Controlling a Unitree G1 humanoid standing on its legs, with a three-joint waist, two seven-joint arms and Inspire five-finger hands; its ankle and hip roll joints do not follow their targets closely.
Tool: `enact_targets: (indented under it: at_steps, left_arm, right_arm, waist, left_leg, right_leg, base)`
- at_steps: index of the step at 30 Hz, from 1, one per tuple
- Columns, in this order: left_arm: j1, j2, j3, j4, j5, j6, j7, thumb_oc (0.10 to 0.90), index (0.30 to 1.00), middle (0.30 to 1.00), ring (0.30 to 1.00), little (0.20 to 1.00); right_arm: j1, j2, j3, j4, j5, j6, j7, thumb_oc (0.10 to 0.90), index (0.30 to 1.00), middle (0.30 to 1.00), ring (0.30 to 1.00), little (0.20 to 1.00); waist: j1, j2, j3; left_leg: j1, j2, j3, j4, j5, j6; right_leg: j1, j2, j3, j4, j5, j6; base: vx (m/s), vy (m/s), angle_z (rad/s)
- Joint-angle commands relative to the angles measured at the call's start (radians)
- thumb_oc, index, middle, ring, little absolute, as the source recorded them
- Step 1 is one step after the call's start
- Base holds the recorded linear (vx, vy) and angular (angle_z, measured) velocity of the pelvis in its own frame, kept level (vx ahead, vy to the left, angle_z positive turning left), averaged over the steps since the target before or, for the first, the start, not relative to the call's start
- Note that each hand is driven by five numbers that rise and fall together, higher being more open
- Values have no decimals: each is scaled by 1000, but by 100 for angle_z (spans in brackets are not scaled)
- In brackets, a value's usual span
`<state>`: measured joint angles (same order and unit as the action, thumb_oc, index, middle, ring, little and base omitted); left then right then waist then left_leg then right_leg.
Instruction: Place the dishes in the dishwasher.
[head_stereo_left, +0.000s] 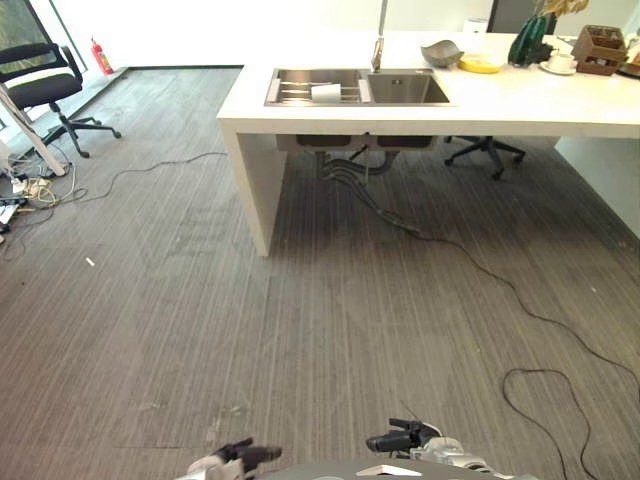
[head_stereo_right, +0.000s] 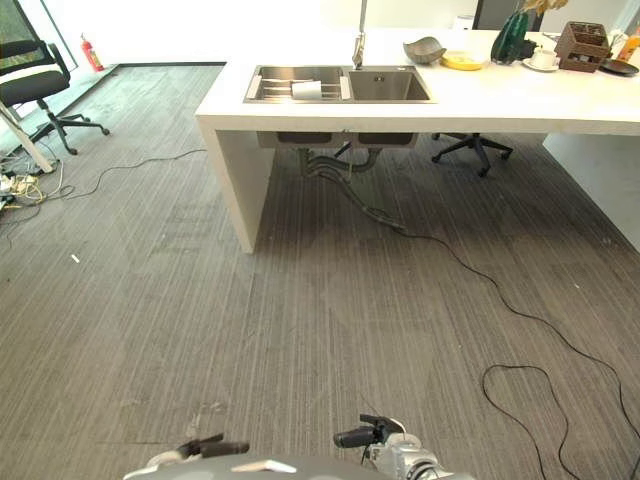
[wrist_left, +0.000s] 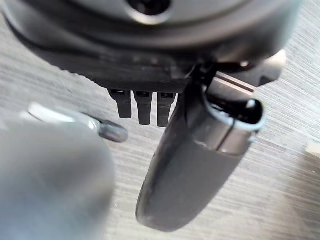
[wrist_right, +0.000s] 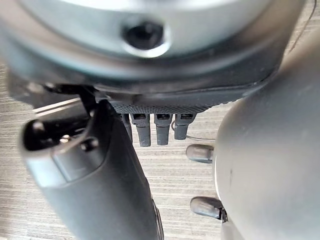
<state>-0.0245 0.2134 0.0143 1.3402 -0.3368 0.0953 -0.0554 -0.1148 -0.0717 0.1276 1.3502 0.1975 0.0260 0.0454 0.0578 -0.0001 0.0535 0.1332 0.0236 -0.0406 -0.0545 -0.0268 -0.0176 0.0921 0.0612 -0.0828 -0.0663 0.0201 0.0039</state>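
A white cup (head_stereo_left: 326, 92) is lying on its side on the rack in the left basin of a steel double sink (head_stereo_left: 405, 88), set into a long white counter (head_stereo_left: 520, 105) standing at twelve o'clock across the grey striped floor (head_stereo_left: 300, 320). Further dishes are sitting on the counter at one o'clock: one grey bowl (head_stereo_left: 441, 52), one yellow dish (head_stereo_left: 480, 65), and one white cup on a saucer (head_stereo_left: 560, 63), next to a dark green bottle-like object (head_stereo_left: 528, 42) and a brown wooden holder (head_stereo_left: 600, 50). The right eye view is also catching a dark plate (head_stereo_right: 620, 67) at the counter's far end. Two black office chairs are standing in the room, one (head_stereo_left: 45, 85) at ten o'clock near a red fire extinguisher (head_stereo_left: 102, 57), the other (head_stereo_left: 485, 152) behind the counter. The left hand (head_stereo_left: 245, 455) and right hand (head_stereo_left: 400, 438) are hanging low at six o'clock, well apart from the dishes. Each wrist view is showing its own hand with straight fingers (wrist_left: 142, 107) and thumb, holding nothing; the right fingers (wrist_right: 162, 127) are pointing at the floor.
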Motion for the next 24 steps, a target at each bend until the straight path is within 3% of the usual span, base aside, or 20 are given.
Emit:
enact_targets:
  at_steps: [1,19,21,24]
  left_arm:
    - [-55,-18,-4,46,53,-27,-28,800,900,900,900,900]
    - [-61,4,-15,39,87,-52,23,800,900,900,900,900]
    - [-68,7,-5,35,72,-54,24,800,900,900,900,900]
    - [-86,7,8,21,42,-59,25,800,900,900,900,900]
  right_arm:
    - [27,46,-9,52,-16,-7,31,800,900,900,900,900]
    - [17,10,-33,10,-13,-34,56,800,900,900,900,900]
    - [4,5,-31,3,-8,-36,62,800,900,900,900,900]
    - [-20,1,-26,-11,5,-28,88,800,900,900,900,900]
  waist:
    - [7,-58,0]
    - [-8,-59,13]
    - [-3,-62,32]
    - [6,-77,70]
  left_leg:
    - [-24,-46,-43,-33,22,-24]
    - [5,-39,-33,-33,4,-19]
    - [2,-33,-22,-11,4,-19]
    - [-104,-53,11,202,-40,-50]
  right_leg:
    - [42,-62,7,-21,-79,73]
    - [58,-56,-9,-21,-82,63]
    - [59,-59,-7,-18,-74,56]
    - [20,-70,2,18,-70,44]
  base:
    - [31,-30,1]
    - [25,-31,-1]
    - [11,-58,-1]
    - [-30,-89,1]
